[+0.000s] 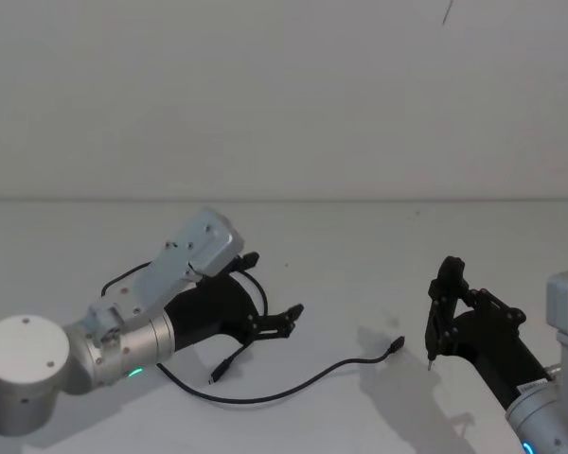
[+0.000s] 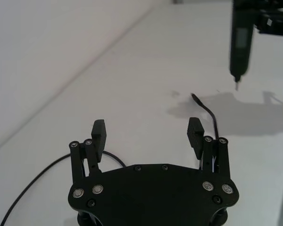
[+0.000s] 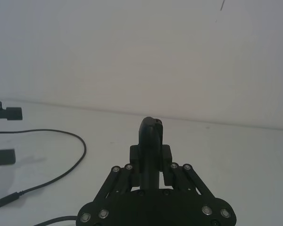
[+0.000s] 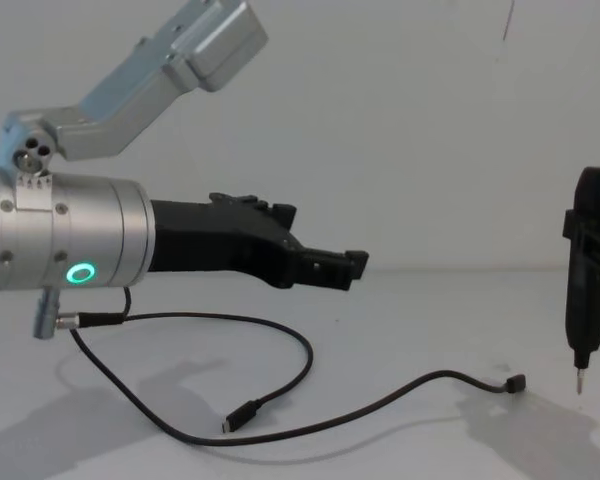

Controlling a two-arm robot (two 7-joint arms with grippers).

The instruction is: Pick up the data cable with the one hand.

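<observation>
At near left: left gripper (image 1: 286, 322) on thick silver wrist w/ green ring lit, pointing right. Fingers (image 2: 99, 134) spread wide, nothing btwn them, nothing pinched. Held up off the white table (image 1: 360, 236), w/ clear air under it in chest view.

On the table, flat, near centre: data cable (image 1: 312, 381), black and thin, not touched by either gripper. Loosely curled under and around the left gripper, then off in a long shallow curve to the right. One plug (image 1: 218, 372) just on the near side of the spread fingertips, lower down, apart from them. Other plug (image 1: 394, 347) at the right end of the curve, near the right arm's tool tip, slightly left of it, no contact. Part of the run hidden beneath the left gripper body in head view.

At near right: right gripper (image 3: 151, 157) pressed together on a pen-shaped tool (image 1: 437, 317), fingers tight on both sides of its body. Tool roughly upright, thin tip down, hanging just above the table w/ shadow beneath. Well apart from the left gripper, w/ the cable's long curve btwn the two.
</observation>
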